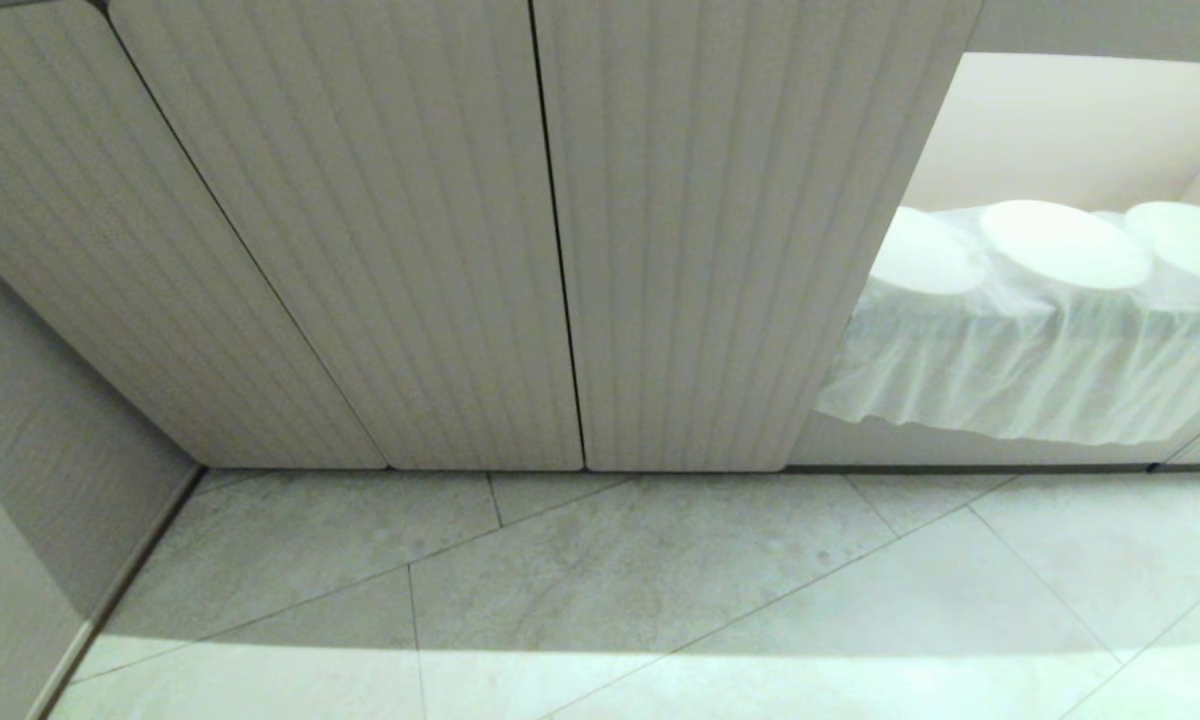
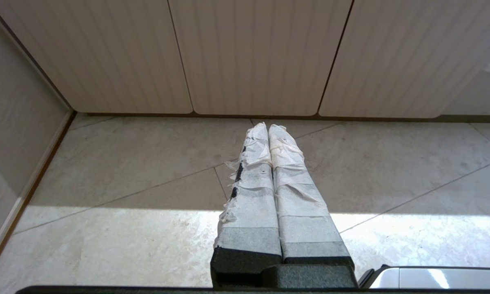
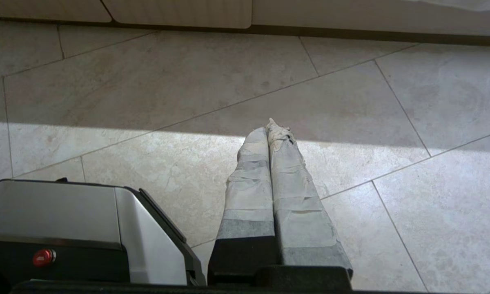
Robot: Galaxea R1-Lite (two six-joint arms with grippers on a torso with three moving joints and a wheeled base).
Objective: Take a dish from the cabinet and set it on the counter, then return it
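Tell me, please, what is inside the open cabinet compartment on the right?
Inside the cabinet, on its shelf, white round dishes sit on a sheer white cloth that hangs over the shelf's front edge. The closed door hides the compartment's left part.

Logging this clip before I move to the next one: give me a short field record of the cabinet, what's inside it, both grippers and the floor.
cabinet: ribbed beige doors closed on the left and centre; compartment open at the right
inside: white round dishes on a shelf draped with a thin white cloth
left gripper: shut, empty, over the floor, pointing toward the closed doors
right gripper: shut, empty, over the floor
floor: pale stone tiles, a sunlit band across them
counter: not in view
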